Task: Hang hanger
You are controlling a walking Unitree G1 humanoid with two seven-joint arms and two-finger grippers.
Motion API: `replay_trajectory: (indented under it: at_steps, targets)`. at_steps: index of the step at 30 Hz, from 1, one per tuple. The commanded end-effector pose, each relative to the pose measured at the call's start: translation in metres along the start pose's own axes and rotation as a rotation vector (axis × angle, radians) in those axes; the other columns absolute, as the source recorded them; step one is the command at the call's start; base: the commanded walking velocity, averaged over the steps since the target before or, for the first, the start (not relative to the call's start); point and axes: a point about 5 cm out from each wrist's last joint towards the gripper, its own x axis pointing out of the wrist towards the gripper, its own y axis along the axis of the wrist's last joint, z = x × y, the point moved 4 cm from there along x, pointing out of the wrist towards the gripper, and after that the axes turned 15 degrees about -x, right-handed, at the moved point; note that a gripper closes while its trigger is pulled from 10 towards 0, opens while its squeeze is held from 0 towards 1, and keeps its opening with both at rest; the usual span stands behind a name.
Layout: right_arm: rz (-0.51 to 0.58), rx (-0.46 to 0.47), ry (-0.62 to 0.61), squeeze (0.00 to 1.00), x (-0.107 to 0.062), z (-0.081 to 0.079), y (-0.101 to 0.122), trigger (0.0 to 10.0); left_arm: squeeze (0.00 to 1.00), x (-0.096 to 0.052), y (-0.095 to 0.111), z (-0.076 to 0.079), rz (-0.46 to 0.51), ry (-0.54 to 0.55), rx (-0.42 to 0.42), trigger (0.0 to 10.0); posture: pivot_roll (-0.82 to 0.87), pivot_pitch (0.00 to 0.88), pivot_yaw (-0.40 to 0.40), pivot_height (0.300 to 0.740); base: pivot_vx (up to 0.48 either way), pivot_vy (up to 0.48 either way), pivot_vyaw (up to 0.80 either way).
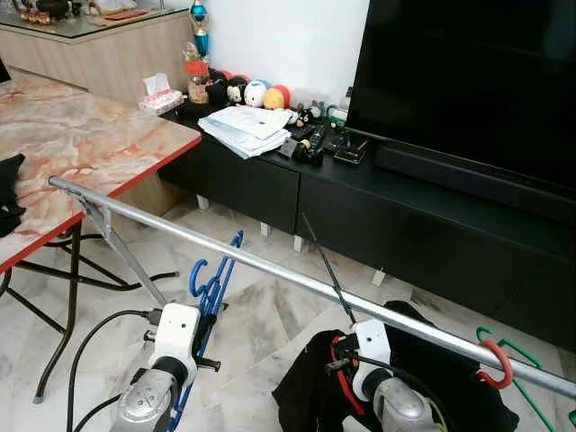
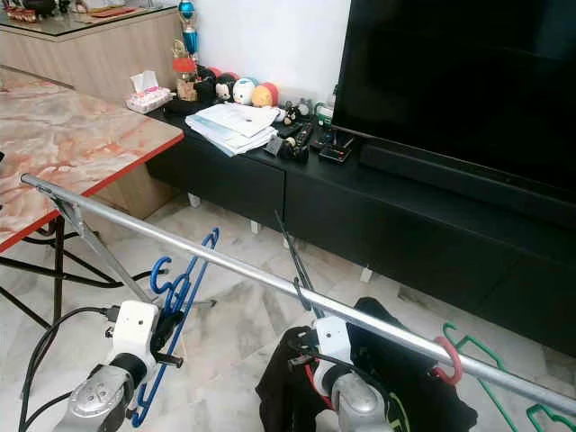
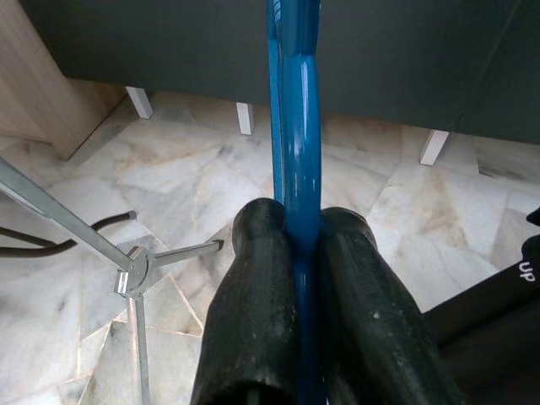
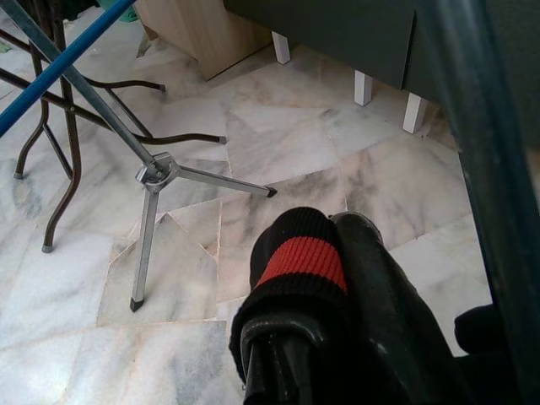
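Observation:
A silver clothes rail runs slanting across in front of me. My left gripper is shut on a blue hanger, held just below the rail, hook up beside it. My right gripper is lower, under the rail, with its fingers together; a red-and-black ribbed cuff covers one finger. A thin dark hanger rises from it across the rail, and a black garment hangs below. A red hanger hook sits on the rail at the right.
A marble-topped folding table stands at my left, with dark metal legs under it. A black TV cabinet with a large TV, papers and toys lies ahead. The rack's tripod foot stands on the marble floor. Green hangers lie at the right.

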Motion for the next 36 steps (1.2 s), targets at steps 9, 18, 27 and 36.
replay_trajectory:
  at_steps: [9, 18, 27, 36]
  targets:
    - [-0.007, 0.011, -0.016, 0.00, -0.0027, 0.0026, -0.0056, 10.0, 0.00, 0.0001, 0.0042, 0.0006, 0.005, -0.004, 0.000, 10.0, 0.02, 0.045, 0.012, 0.740, -0.245, 0.000, 0.00]
    - [-0.010, 0.009, -0.011, 0.00, -0.0026, 0.0016, -0.0062, 10.0, 0.00, -0.0013, 0.0051, -0.0009, 0.004, 0.000, 0.000, 10.0, 0.02, 0.045, 0.010, 0.740, -0.258, 0.000, 0.00]
    - [-0.010, 0.009, -0.008, 0.00, -0.0027, 0.0017, -0.0068, 10.0, 0.00, -0.0002, 0.0060, 0.0009, 0.007, -0.003, 0.000, 10.0, 0.02, 0.044, 0.009, 0.740, -0.262, 0.000, 0.00]
    - [-0.005, 0.011, -0.003, 0.00, -0.0025, 0.0015, -0.0064, 10.0, 0.00, -0.0003, 0.0062, 0.0003, 0.007, 0.000, 0.002, 10.0, 0.02, 0.042, 0.006, 0.740, -0.264, 0.000, 0.00]
